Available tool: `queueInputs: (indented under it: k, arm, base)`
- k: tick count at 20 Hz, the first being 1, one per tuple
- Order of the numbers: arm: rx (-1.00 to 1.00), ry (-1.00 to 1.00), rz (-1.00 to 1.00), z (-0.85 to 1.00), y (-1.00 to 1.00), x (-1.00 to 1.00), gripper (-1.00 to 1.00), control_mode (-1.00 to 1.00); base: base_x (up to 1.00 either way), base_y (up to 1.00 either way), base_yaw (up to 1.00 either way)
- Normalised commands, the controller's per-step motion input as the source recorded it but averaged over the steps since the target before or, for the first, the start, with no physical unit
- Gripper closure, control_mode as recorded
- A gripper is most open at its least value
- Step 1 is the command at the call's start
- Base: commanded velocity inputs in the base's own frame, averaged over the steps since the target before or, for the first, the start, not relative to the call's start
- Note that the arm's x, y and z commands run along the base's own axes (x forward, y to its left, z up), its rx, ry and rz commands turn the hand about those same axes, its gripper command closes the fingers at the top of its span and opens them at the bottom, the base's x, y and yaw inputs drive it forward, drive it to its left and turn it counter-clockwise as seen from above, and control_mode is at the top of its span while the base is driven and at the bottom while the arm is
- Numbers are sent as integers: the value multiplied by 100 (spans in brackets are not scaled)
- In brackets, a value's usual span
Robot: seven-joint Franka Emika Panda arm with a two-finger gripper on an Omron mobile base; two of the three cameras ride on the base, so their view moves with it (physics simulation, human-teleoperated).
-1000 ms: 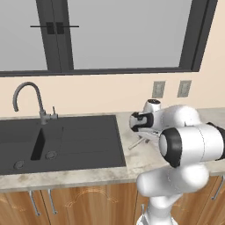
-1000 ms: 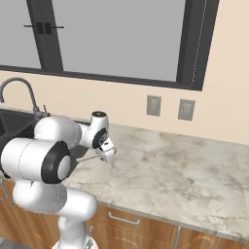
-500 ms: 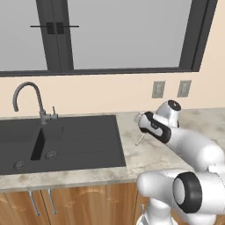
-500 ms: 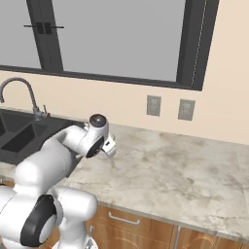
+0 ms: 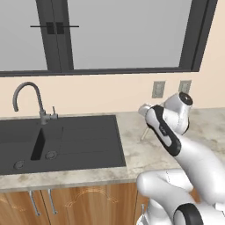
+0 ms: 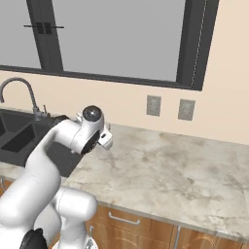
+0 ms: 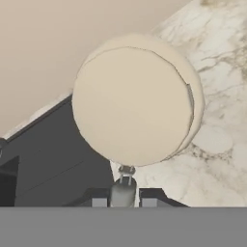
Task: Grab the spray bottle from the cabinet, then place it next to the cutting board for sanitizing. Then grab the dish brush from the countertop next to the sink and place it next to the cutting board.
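The end effector [image 7: 123, 198] is pinched narrow on the dish brush [image 7: 135, 106], its two dark fingers [image 7: 99, 200] closed against the thin grey handle, with the round beige head facing the hand camera. From the left, the dish brush [image 5: 145, 132] hangs as a slim pale stick below the end effector [image 5: 143, 111], slanting down over the counter [image 5: 145, 158] just beside the right edge of the black sink [image 5: 66, 140]. I cannot tell whether its lower tip touches the stone.
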Motion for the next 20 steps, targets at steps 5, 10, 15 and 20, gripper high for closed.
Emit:
queueInputs:
  k: [5,10,15,20]
  arm:
    - [-2,0,-1,56,0,-33,100,-100]
    - [0,-2,-6,30,0,-39,100,-100]
    - [0,0,-8,8,1,-50,100,-100]
    - [0,0,0,0,0,0,100,100]
  base:
    - [0,0,0]
    - [0,0,0]
    - [0,0,0]
    - [-93,0,-7]
